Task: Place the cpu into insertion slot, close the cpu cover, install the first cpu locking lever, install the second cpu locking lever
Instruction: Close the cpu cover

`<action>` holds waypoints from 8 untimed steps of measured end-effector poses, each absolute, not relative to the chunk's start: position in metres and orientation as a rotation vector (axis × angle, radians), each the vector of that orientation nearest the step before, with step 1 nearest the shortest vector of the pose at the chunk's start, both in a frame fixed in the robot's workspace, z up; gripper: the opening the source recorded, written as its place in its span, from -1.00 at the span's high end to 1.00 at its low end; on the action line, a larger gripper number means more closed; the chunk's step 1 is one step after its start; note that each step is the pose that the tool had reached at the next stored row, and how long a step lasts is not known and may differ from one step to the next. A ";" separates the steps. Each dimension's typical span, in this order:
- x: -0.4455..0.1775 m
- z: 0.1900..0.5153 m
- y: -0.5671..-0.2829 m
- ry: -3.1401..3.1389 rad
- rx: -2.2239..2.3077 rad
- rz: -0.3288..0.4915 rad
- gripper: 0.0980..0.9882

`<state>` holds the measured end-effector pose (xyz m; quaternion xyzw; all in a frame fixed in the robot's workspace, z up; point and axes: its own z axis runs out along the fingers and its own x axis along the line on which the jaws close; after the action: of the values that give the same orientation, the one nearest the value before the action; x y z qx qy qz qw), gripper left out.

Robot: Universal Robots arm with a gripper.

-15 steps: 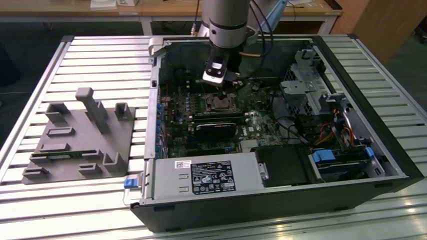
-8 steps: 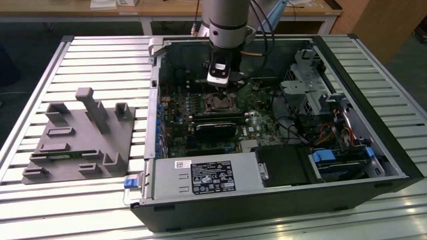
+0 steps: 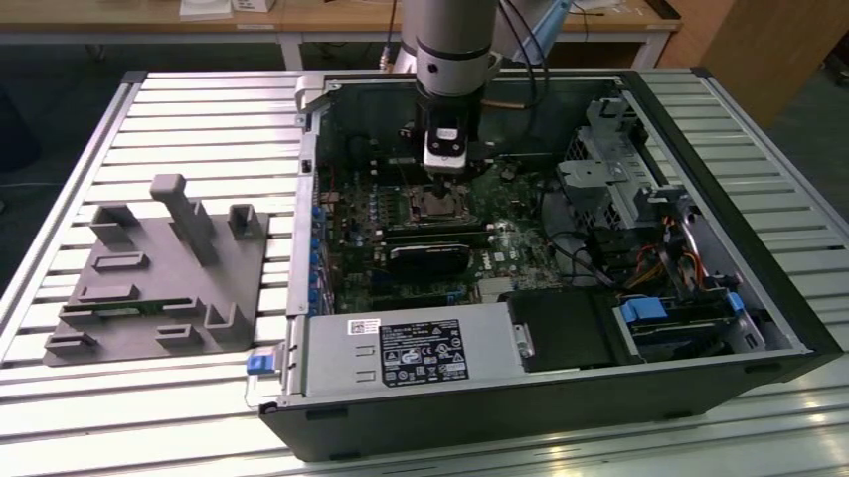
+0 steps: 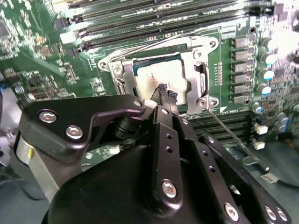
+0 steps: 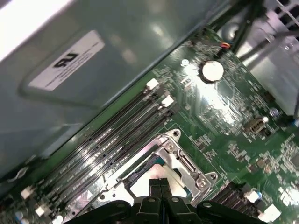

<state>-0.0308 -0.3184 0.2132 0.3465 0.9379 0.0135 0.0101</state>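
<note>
The gripper (image 4: 168, 95), fingers pinched together and holding nothing, has its tips at the face of the cpu (image 4: 156, 79), which lies seated in the insertion slot (image 4: 119, 77). At the slot's edge the cpu cover (image 4: 196, 79) appears lowered. A wire locking lever (image 4: 233, 133) angles free from the slot's corner. Steps 1 and 2 of 4 look done; 2 remain.

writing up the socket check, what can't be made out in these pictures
Second wrist view: the gripper hides part of the cpu.
First wrist view: the picture's edge and the gripper cut off the insertion slot.
Exterior view: the insertion slot is too small to show detail.
</note>
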 end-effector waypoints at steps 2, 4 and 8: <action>-0.031 0.213 -0.318 2.947 1.029 0.043 0.98; -0.031 0.213 -0.318 2.966 0.974 0.043 0.98; -0.031 0.213 -0.318 3.000 0.867 0.044 0.98</action>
<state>-0.0308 -0.3184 0.2126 0.2776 0.9606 0.0141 0.0091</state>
